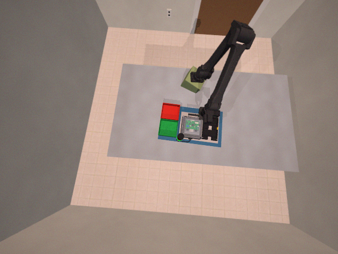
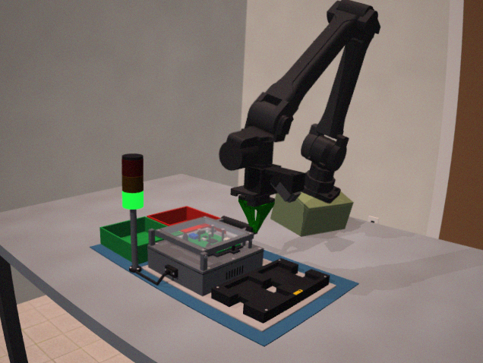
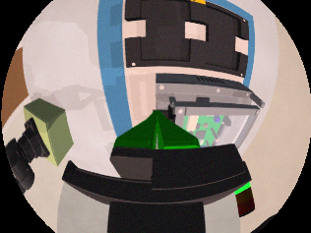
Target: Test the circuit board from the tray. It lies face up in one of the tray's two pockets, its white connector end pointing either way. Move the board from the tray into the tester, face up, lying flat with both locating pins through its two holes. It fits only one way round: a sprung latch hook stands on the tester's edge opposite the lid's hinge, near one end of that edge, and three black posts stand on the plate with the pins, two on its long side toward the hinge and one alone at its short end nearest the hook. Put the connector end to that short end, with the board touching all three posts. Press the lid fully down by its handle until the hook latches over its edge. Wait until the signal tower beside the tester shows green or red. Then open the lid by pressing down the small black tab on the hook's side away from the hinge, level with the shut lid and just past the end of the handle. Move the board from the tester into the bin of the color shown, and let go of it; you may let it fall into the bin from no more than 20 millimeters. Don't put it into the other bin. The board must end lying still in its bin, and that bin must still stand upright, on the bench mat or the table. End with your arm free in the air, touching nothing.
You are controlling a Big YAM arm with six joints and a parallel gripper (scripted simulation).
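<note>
The green circuit board (image 2: pixel 204 234) lies inside the grey tester (image 2: pixel 204 259) under the clear lid (image 2: pixel 206 232), which is down. It also shows in the overhead view (image 1: pixel 192 125) and the wrist view (image 3: pixel 210 127). The signal tower (image 2: pixel 132 194) at the tester's near left corner shows green. My gripper (image 2: pixel 254 229) is shut and empty, its green fingers pointing straight down at the lid's far right corner. In the wrist view the fingertips (image 3: pixel 159 116) sit at the lid's edge. I cannot tell whether they touch it.
The green bin (image 2: pixel 121 234) and the red bin (image 2: pixel 181 214) stand side by side left of the tester, both empty. The black tray (image 2: pixel 271 288) lies empty to the tester's right on the blue mat. The arm's olive base block (image 2: pixel 312 214) stands behind.
</note>
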